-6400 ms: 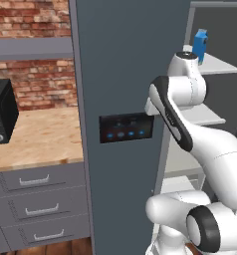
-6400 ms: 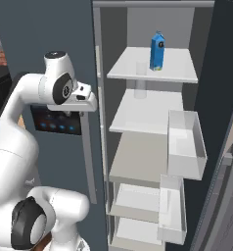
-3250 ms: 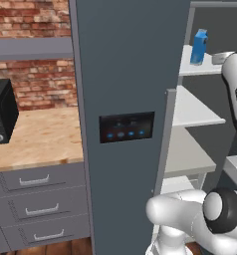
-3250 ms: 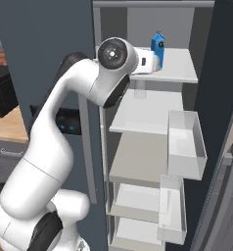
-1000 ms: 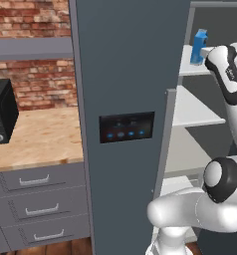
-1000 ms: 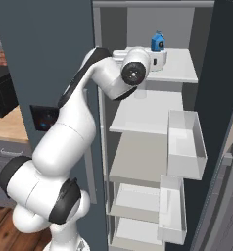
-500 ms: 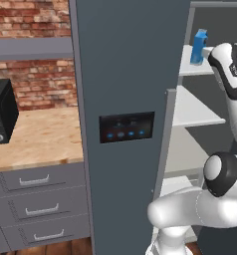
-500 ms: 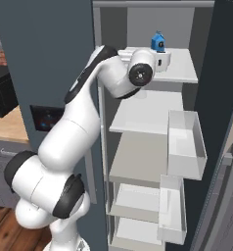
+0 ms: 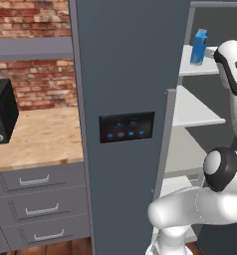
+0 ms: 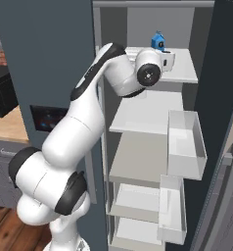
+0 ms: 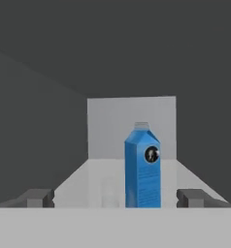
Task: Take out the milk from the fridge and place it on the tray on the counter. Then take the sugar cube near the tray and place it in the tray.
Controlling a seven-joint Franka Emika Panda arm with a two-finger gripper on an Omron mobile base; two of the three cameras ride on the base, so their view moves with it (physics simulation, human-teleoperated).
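The milk (image 11: 142, 167), a light-blue gabled carton, stands upright on the fridge's top white shelf (image 10: 182, 73). It also shows in the left base view as the milk (image 9: 198, 47) and in the right base view as the milk (image 10: 159, 41). My gripper (image 11: 116, 198) is open and level with the shelf, a short way in front of the carton. The carton sits slightly right of centre between the fingertips (image 11: 40, 197), and nothing is held. The fridge (image 9: 130, 74) is dark grey-blue. The counter (image 9: 36, 139) lies to its left. The tray and the sugar cube are out of view.
White shelves run down the fridge below the top one. Door bins (image 10: 187, 142) hang at the right by the open door (image 10: 226, 122). A black appliance (image 9: 1, 117) stands on the counter over grey drawers (image 9: 36, 179). The control panel (image 9: 127, 127) glows blue.
The hand has edged to the right along the top shelf. The jaws stay open and the milk has not moved.
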